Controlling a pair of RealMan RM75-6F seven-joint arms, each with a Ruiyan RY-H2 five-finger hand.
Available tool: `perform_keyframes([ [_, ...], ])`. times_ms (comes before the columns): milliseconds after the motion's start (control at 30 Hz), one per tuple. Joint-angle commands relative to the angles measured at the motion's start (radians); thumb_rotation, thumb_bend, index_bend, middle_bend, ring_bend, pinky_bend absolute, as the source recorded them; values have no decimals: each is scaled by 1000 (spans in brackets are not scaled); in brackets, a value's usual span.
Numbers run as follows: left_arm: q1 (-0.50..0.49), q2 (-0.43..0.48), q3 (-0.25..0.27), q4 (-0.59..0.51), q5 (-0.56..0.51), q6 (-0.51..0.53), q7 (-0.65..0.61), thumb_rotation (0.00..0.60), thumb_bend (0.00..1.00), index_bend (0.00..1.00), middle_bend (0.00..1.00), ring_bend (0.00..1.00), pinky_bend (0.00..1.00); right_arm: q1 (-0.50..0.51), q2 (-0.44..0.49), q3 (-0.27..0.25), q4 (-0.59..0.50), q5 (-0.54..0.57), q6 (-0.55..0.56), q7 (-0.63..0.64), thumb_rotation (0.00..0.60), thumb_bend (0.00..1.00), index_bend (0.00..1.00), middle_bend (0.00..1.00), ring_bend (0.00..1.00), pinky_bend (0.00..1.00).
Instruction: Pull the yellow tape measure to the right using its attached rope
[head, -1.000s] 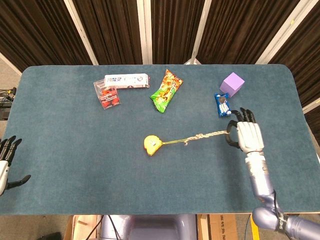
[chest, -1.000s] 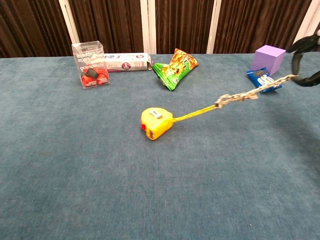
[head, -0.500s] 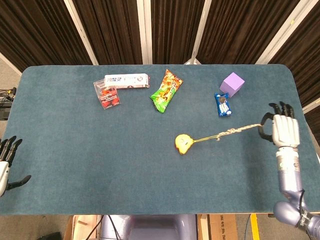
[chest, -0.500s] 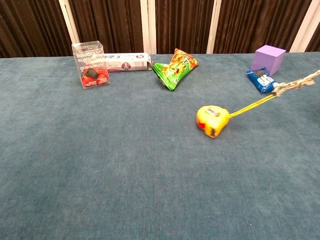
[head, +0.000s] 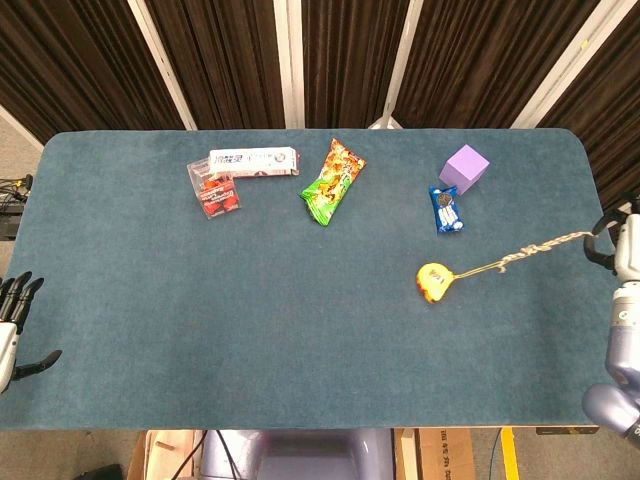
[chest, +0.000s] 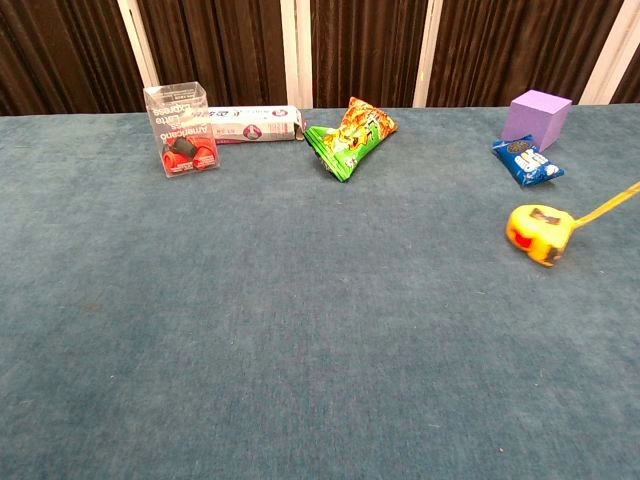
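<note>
— One container showed: a clear box (chest: 181, 128) at the far left with red and black items inside. Its lettering included "Americano" and "Latte".
— And the yellow tape measure (head: 434, 281)?
— Near the table's (head: 250, 330) right end, its rope (head: 540, 249) gripped by the right hand (head: 622, 250); the left hand (head: 12, 325) lay spread, holding nothing.
</note>
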Motion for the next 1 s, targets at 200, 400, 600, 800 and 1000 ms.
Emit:
perform_keyframes([
  [200,0,-3,0,5,5,3,7,600,0,0,0,0,0,-12,10,-10,42,2,9,-12,600,566,662,200,0,0],
  [400,2,-5,0,8,11,11,11,600,0,0,0,0,0,-30,26,-22,20,3,1,-5,600,567,186,50,0,0],
  [600,4,-5,1,9,11,14,18,600,0,0,0,0,0,-63,70,-37,-87,-2,10,0,600,503,0,0,0,0],
  [800,7,-5,1,11,14,21,18,600,0,0,0,0,0,-135,112,-76,-247,-140,99,77,600,348,0,0,0,0],
  [1000,14,-7,4,20,28,40,32,600,0,0,0,0,0,-256,126,-194,-371,-426,253,185,600,324,0,0,0,0],
])
